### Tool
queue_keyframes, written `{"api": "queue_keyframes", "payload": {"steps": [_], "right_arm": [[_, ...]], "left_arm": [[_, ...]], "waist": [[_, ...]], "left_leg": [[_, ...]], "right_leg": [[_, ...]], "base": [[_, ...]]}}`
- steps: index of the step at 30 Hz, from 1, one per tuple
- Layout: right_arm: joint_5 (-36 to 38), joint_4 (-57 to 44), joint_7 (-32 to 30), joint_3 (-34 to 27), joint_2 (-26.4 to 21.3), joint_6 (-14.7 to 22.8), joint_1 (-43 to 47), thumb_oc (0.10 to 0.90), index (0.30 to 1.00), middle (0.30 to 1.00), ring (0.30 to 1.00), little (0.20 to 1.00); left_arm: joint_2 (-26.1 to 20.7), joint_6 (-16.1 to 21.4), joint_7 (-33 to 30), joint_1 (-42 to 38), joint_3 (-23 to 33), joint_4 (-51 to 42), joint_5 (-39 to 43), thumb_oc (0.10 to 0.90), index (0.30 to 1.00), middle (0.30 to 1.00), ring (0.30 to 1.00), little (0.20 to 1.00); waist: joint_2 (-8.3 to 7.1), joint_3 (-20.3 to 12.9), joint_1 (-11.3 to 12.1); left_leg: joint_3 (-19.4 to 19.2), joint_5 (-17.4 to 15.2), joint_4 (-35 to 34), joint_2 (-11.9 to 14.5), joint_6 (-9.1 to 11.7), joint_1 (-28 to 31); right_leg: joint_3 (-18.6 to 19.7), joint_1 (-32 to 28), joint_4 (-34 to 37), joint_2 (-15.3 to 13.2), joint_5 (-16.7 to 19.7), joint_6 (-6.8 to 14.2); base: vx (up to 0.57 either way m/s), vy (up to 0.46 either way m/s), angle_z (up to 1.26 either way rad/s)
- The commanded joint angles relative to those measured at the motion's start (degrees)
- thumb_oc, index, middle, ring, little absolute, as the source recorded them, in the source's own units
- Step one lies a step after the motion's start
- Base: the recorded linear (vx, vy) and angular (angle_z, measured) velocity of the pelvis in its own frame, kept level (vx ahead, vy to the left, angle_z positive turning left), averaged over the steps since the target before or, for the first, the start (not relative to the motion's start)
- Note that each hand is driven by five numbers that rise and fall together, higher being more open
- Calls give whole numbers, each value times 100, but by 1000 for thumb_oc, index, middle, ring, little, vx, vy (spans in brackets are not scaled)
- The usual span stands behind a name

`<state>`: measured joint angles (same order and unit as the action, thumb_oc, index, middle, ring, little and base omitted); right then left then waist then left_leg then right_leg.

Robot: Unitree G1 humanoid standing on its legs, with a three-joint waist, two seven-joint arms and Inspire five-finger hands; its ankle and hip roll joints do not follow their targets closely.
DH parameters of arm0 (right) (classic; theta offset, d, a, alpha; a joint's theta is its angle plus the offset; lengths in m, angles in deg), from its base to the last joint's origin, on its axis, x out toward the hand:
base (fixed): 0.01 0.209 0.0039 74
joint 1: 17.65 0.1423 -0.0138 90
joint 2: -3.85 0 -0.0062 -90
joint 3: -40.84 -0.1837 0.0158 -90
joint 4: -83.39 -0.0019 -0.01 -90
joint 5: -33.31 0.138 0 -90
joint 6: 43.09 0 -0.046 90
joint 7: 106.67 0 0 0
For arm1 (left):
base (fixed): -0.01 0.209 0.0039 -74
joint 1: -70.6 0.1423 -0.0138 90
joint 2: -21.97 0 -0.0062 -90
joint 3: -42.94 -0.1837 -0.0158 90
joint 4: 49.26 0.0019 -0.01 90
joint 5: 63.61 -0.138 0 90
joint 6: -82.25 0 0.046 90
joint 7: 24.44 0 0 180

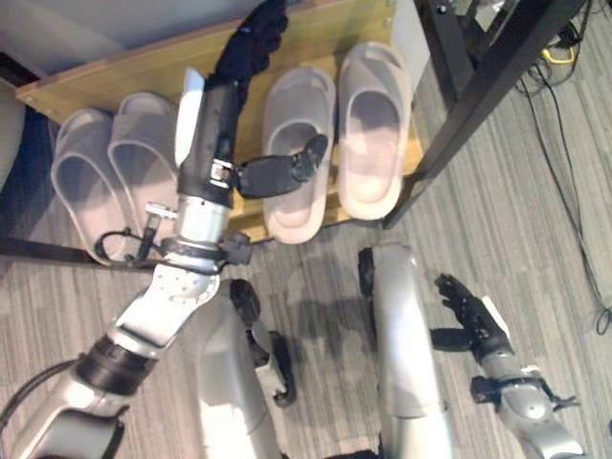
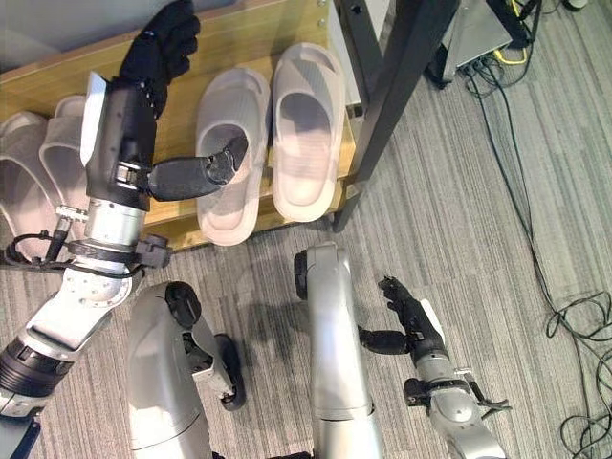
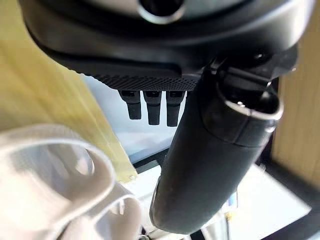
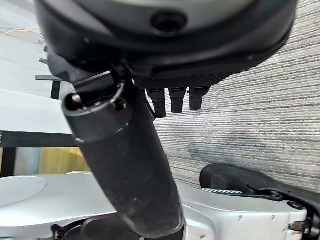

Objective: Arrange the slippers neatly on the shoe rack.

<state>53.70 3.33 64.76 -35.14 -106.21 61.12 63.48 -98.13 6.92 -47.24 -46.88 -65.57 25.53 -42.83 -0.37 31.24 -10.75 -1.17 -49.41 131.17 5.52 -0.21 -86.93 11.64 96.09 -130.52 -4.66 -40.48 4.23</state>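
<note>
Two pairs of slippers lie on the wooden shoe rack. A grey pair is at the left and a pale pink pair at the right, toes to the wall. The pink pair's left slipper lies a little further forward than its mate, and both heels overhang the front edge. My left hand reaches over the rack between the pairs. It is open with straight fingers, and its thumb stretches across that left pink slipper. My right hand hangs low over the carpet, open and holding nothing.
A black table leg slants down just right of the rack, close to the pink pair. Cables trail over the grey carpet at the far right. Open carpet lies in front of the rack.
</note>
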Motion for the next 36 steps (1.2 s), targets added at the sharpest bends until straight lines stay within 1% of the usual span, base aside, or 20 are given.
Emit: {"api": "queue_keyframes", "payload": {"steps": [1, 2, 3, 4, 5, 9, 10, 13, 18, 22, 23, 25, 26, 28, 31, 36], "right_arm": [[-220, -551, 116, 58, 93, 79, -64, 800, 900, 900, 900, 900], [-223, -549, 150, 38, 81, 62, -19, 800, 900, 900, 900, 900], [-222, -543, 152, 54, 82, 61, -47, 800, 900, 900, 900, 900], [-228, -532, 206, 56, 61, 20, -67, 800, 900, 900, 900, 900], [-233, -518, 221, 50, 41, 9, -63, 800, 900, 900, 900, 900], [-266, -503, 255, 67, 8, -26, -65, 800, 900, 900, 900, 900], [-279, -483, 263, 70, 3, -31, -68, 800, 900, 900, 900, 900], [-326, -423, 250, 95, -16, -54, -24, 800, 900, 900, 900, 900], [-368, -419, 253, 90, -11, -43, -63, 800, 900, 900, 900, 900], [-376, -320, 255, 133, 8, -43, -20, 800, 900, 900, 900, 900], [-374, -280, 254, 144, 5, -42, 64, 800, 900, 900, 900, 900], [-381, -252, 262, 203, 9, -27, 38, 800, 900, 900, 900, 900], [-375, -236, 272, 195, 2, -23, 94, 800, 900, 900, 900, 900], [-382, -210, 289, 228, -9, -15, 71, 800, 900, 900, 900, 900], [-380, -131, 337, 265, -21, 4, 151, 800, 900, 900, 900, 900], [-300, 65, 405, 361, -6, 43, 242, 800, 900, 900, 900, 900]], "left_arm": [[-116, 755, 772, -511, 224, -602, 1388, 800, 900, 900, 900, 900], [-171, 709, 1020, -547, 173, -650, 1700, 800, 900, 900, 900, 900], [-170, 711, 1032, -522, 161, -639, 1713, 800, 900, 900, 900, 900], [-208, 631, 1337, -469, 29, -723, 2121, 800, 900, 900, 900, 900], [-229, 593, 1470, -471, -37, -744, 2265, 800, 900, 900, 900, 900], [-264, 446, 1719, -455, -258, -759, 2471, 800, 900, 900, 900, 900], [-334, 347, 1840, -441, -433, -748, 2474, 800, 900, 900, 900, 900], [-387, 280, 1914, -400, -564, -700, 2480, 800, 900, 900, 900, 900], [-496, 250, 1936, -286, -519, -655, 2460, 800, 900, 900, 900, 900], [-533, 206, 1883, -272, -558, -373, 2161, 800, 900, 900, 900, 900], [-515, 217, 1850, -366, -553, -264, 2096, 800, 900, 900, 900, 900], [-449, 218, 1849, -376, -588, -97, 2137, 800, 900, 900, 900, 900], [-451, 215, 1853, -472, -576, -8, 2121, 800, 900, 900, 900, 900], [-447, 221, 1854, -511, -586, 90, 2110, 800, 900, 900, 900, 900], [-450, 248, 1897, -716, -572, 368, 2164, 800, 900, 900, 900, 900], [-187, 279, 1961, -1057, -710, 793, 2213, 800, 900, 900, 900, 900]], "waist": [[-27, -145, 206], [-33, -145, 189], [-33, -145, 191], [-34, -145, 190], [-36, -145, 198], [-46, -145, 199], [-48, -145, 202], [-33, -145, 221], [-22, -145, 235], [-19, -145, 234], [-31, -145, 209], [-33, -145, 209], [-45, -145, 180], [-44, -145, 181], [-73, -145, 140], [-116, -145, 78]], "left_leg": [[262, 87, -156, -286, 83, -302], [244, 64, -219, -317, 87, -302], [250, 86, -194, -300, 88, -302], [259, 82, -191, -292, 96, -302], [258, 75, -187, -288, 105, -302], [262, 65, -181, -287, 118, -302], [263, 57, -181, -284, 127, -302], [277, 51, -170, -264, 140, -302], [290, 51, -161, -250, 136, -302], [293, 70, -163, -244, 140, -302], [270, 60, -212, -273, 145, -302], [286, 78, -151, -248, 149, -302], [268, 68, -198, -283, 149, -302], [274, 95, -162, -261, 149, -302], [278, 92, -192, -294, 159, -302], [269, 99, -189, -309, 172, -302]], "right_leg": [[79, -613, -422, -456, -789, -353], [100, -613, -375, -482, -841, -350], [90, -613, -400, -480, -812, -352], [86, -613, -407, -486, -810, -364], [85, -613, -407, -484, -809, -368], [74, -613, -422, -484, -815, -383], [67, -613, -422, -498, -819, -392], [53, -613, -415, -504, -808, -390], [23, -613, -400, -508, -799, -392], [27, -613, -389, -510, -786, -395], [46, -613, -350, -528, -822, -392], [27, -613, -387, -509, -789, -396], [44, -613, -356, -529, -829, -395], [37, -613, -391, -523, -804, -401], [60, -613, -361, -536, -836, -389], [107, -613, -378, -530, -848, -361]], "base": [[0, 0, 0], [0, 0, 0], [0, 0, 0], [0, 0, 0], [17, -6, 4], [0, 0, 0], [0, 0, 0], [0, 0, 0], [0, 0, 0], [0, 0, 0], [0, 0, 0], [0, 0, 0], [0, 0, 0], [0, 0, 0], [0, 0, 0], [0, 0, 0]]}}
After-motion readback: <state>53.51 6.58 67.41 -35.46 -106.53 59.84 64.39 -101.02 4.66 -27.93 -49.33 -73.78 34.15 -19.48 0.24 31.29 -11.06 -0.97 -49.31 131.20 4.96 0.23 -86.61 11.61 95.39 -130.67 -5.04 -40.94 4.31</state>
